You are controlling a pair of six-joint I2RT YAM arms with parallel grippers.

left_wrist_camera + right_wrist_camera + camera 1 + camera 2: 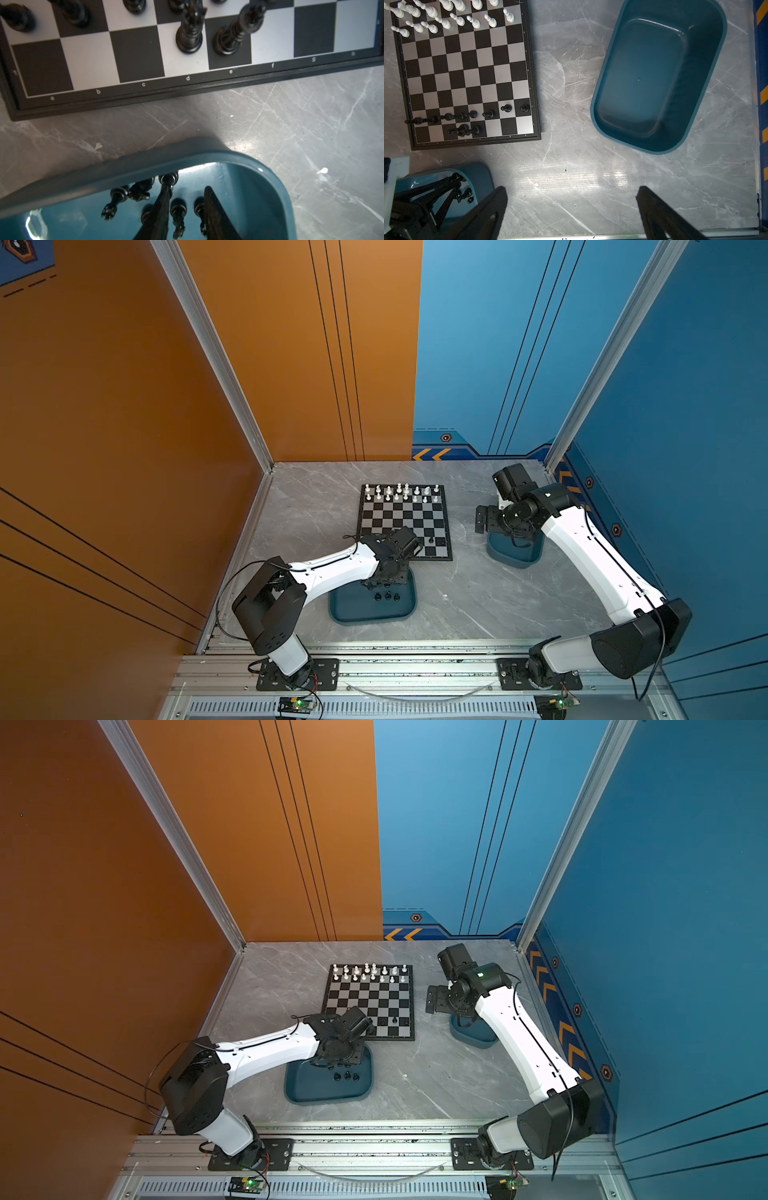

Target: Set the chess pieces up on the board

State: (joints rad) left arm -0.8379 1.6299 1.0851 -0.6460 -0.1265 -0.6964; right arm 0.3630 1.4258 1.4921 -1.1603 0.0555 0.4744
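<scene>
Comparing views: the right wrist view shows glossy black chess pieces (473, 113) lined along the near rows of the flat black-and-silver chequered board (454, 62) — in both top views the left arm (332, 568) hides most. White chess pieces (401, 493) fill the far rows. Left gripper (187, 188), narrow, straddles a black piece (177, 207) in the teal plastic tray (187, 158); grip unclear. Right gripper (572, 190) gapes wide, holding nothing.

One board (467, 62), two teal trays (691, 93), two robot arms (332, 566). Sixteen white chess pieces (458, 19), all on the board. Sixteen black chess pieces (506, 108): ten on the board, six in the tray (145, 163) beside its near edge.
</scene>
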